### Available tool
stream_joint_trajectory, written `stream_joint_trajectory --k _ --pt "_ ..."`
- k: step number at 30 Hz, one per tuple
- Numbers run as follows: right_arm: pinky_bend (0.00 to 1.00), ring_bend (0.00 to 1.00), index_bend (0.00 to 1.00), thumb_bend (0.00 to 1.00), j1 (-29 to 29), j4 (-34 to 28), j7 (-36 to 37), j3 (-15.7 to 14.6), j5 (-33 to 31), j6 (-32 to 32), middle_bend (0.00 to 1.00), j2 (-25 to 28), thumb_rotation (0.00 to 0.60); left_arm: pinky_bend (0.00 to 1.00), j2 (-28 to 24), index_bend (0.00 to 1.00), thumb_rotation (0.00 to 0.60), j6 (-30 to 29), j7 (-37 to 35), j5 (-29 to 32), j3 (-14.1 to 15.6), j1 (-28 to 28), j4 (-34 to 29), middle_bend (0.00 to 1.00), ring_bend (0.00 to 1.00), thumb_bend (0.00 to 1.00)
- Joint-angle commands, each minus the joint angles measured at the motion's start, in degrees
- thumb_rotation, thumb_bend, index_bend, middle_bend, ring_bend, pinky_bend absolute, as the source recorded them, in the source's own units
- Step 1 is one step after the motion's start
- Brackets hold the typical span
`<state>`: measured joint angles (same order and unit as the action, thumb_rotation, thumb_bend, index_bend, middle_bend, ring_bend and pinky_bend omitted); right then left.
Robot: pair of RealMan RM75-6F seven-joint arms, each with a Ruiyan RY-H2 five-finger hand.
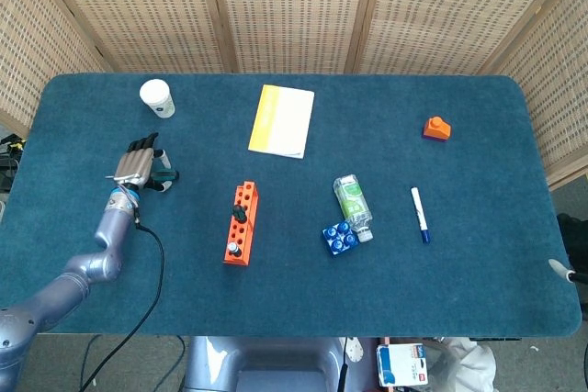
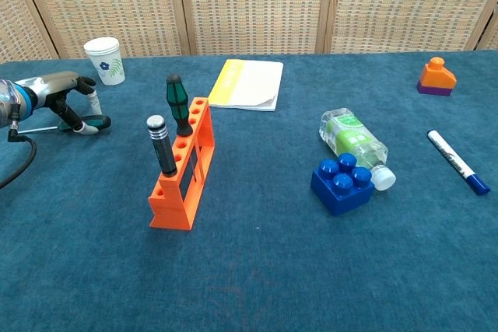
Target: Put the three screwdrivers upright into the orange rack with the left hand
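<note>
Blue felt table from the head view: your left hand (image 1: 138, 165) sits mid-left, fingers curled over the last screwdriver (image 1: 165, 175), orange rack (image 1: 241, 223) at center. Chest view: fingers wrap the handle, shaft flat, so probably mid-pickup; two already stand upright.

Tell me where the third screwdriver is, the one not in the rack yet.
The teal-handled screwdriver lies flat at the table's left side in the chest view, under the left hand, just in front of the white paper cup.
</note>
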<state>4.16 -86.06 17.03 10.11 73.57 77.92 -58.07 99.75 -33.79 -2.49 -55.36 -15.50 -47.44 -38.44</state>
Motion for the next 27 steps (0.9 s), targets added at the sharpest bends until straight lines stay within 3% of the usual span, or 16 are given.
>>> stream_joint_trajectory --k 1,6,10,13,20,27 --pt "0.00 0.00 0.00 0.00 -0.04 0.01 0.15 -0.02 0.15 0.07 0.00 0.04 0.600 0.00 -2.41 0.68 0.600 -1.36 -0.85 -0.34 -0.82 0.98 -3.66 0.00 0.00 0.46" --pt "0.00 0.00 0.00 0.00 -0.03 0.03 0.51 -0.14 0.48 -0.04 0.00 0.09 0.600 0.00 -6.54 0.69 0.600 -3.43 -2.43 -0.90 -1.85 2.54 -10.70 0.00 0.00 0.47" --pt "0.00 0.00 0.00 0.00 -0.06 -0.10 0.83 -0.20 0.83 0.07 0.00 0.20 0.600 0.00 -13.33 0.70 0.600 -6.59 -5.28 -1.85 -3.55 5.01 -22.40 0.00 0.00 0.47" --pt "0.00 0.00 0.00 0.00 -0.08 -0.13 1.11 -0.19 0.98 0.12 0.00 0.29 0.600 0.00 -16.43 0.72 0.600 -8.30 -5.64 -1.82 -4.19 6.10 -27.74 0.00 0.00 0.47" --pt "0.00 0.00 0.00 0.00 -0.09 -0.23 1.25 -0.33 1.44 0.29 0.00 0.34 0.600 0.00 -21.89 0.73 0.600 -9.48 -9.06 -0.77 -6.22 7.91 -37.45 0.00 0.00 0.48" --pt "0.00 0.00 0.00 0.00 -0.23 -0.44 1.30 -0.43 1.76 0.63 0.00 0.41 0.600 0.00 -27.66 0.73 0.600 -7.98 -23.16 -1.81 -11.22 10.80 -48.09 0.00 0.00 0.50"
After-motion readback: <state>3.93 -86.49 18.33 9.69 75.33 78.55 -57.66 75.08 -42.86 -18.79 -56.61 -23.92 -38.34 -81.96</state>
